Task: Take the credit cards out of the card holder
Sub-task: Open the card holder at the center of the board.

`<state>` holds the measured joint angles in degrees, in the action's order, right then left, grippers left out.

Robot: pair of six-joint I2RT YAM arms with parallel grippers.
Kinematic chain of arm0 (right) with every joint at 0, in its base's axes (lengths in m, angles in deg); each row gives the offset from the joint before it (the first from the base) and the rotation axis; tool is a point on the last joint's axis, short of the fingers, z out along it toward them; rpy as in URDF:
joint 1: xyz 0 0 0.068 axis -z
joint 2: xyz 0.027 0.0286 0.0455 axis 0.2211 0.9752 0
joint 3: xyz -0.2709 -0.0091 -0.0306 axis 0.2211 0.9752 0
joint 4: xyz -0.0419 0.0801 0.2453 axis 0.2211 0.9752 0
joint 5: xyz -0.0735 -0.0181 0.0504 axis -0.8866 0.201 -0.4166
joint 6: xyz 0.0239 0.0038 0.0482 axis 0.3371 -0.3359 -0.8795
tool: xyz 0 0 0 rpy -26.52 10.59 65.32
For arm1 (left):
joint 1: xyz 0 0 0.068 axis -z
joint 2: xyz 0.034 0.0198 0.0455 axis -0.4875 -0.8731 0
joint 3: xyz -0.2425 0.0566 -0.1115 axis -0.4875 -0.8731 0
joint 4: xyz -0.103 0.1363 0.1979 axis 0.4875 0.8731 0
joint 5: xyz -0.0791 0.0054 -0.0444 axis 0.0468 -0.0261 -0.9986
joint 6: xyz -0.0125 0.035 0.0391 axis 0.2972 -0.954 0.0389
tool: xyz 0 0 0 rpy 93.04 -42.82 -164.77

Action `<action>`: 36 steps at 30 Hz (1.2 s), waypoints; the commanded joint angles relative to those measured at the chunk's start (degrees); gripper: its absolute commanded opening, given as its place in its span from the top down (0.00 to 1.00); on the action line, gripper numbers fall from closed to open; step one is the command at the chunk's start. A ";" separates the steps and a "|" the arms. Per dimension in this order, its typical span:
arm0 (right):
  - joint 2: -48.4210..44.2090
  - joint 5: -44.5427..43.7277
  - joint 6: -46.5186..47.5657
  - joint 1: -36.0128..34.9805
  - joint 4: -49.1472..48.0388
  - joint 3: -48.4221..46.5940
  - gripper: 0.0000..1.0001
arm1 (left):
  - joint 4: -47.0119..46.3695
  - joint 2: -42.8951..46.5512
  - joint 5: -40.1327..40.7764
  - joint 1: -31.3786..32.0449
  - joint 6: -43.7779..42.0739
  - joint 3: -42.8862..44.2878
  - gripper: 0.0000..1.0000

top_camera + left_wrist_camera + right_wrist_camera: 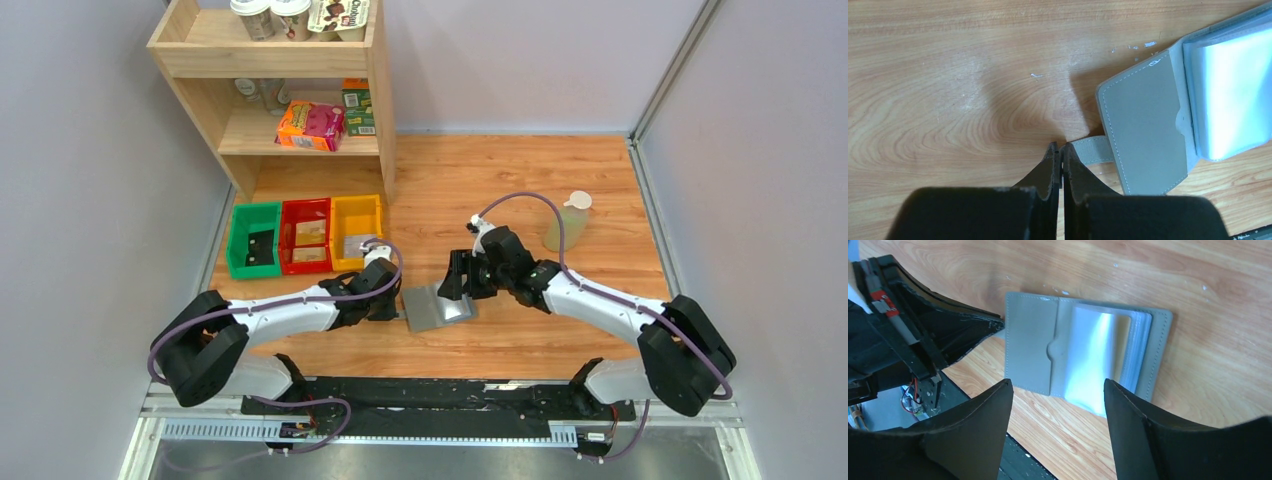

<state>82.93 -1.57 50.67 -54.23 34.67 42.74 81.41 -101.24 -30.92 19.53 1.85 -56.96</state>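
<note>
Card holder open, no cards out (sleeves glare); my left gripper closed tight, pressing its tab, my right gripper gaping, empty.

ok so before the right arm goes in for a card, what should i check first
1. Is the card holder lying open and flat on the table: ok.
2. Is the left gripper shut on the closing tab, anchoring the holder: ok.
3. Is the right gripper ready, jaws apart with nothing between them: ok.
4. Is the right gripper lined up over the clear sleeves: not yet, its fingers sit too far left in the right wrist view.
5. Is a card showing in the top sleeve to grab: cannot tell, glare washes the plastic out.
</note>
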 commanded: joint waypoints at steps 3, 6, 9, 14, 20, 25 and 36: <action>2.91 2.03 0.80 -0.21 -4.17 -2.79 0.32 | 0.02 -0.39 0.54 -0.10 -2.05 0.69 1.00; 4.67 1.69 0.45 -0.21 -4.70 -2.88 0.29 | -0.25 -0.39 0.36 -0.10 -1.87 0.78 1.00; 5.55 1.77 0.36 -0.21 -5.32 -3.06 0.29 | -0.60 -0.39 0.10 -0.19 -1.70 0.60 1.00; 6.17 1.33 0.54 -0.30 -5.32 -3.41 0.28 | -0.95 -0.48 -0.16 -0.10 -1.61 0.16 1.00; 7.84 1.25 0.36 -0.30 -5.93 -3.50 0.26 | -1.92 -0.66 -0.60 -0.10 -1.26 -0.19 1.00; 7.93 0.45 0.45 -0.21 -5.85 -3.67 0.25 | -1.83 -0.22 -0.78 -0.10 -0.99 -0.45 1.00; 9.16 2.83 -0.42 -1.70 -6.72 -4.29 0.25 | -3.24 -0.39 -2.09 -0.10 -0.47 -0.63 1.00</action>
<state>91.03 0.09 50.65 -54.91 31.02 40.95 80.21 -101.31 -31.64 19.51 1.11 -57.15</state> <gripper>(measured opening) 0.752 0.017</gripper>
